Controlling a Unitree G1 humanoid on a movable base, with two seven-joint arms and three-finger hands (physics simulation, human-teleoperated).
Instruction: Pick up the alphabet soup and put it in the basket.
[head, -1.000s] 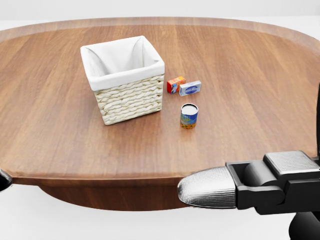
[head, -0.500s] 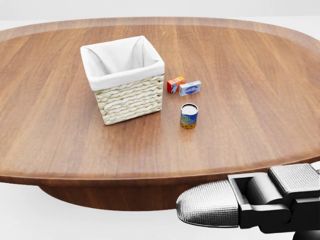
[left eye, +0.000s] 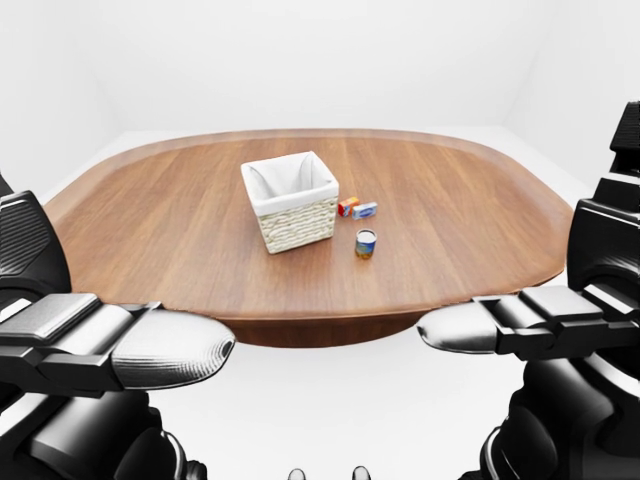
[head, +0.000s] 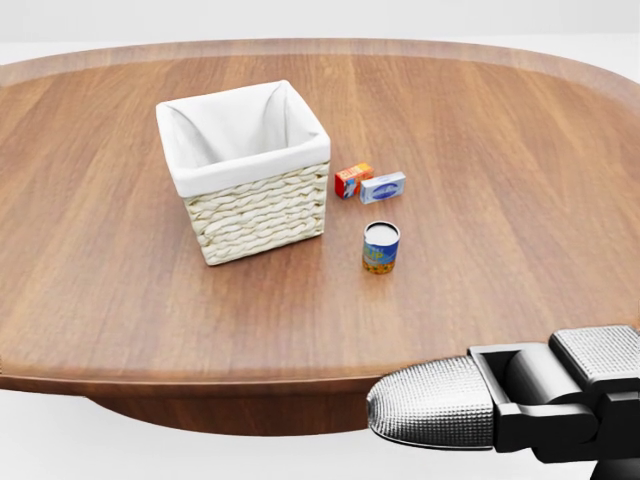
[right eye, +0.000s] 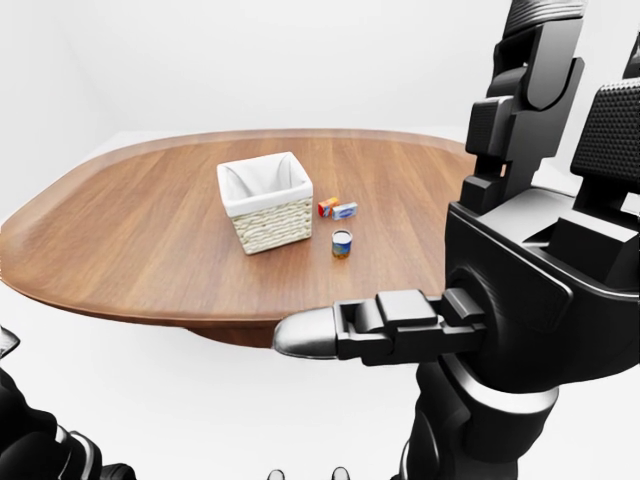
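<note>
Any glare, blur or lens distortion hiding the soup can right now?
Head view: sharp, flat light, soup can clear, faint shadow. Left-eye view: wide-angle, table edge bowed, can tiny. Right-eye view: right hand looms large, not covering the can.

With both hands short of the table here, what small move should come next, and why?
Probably move the whole body forward, closer to the table and the alphabet soup can. The can stands upright and untouched, to the right of the basket in the head view, nearer the right hand than the left robot hand. Both hands look open and hold nothing.
</note>
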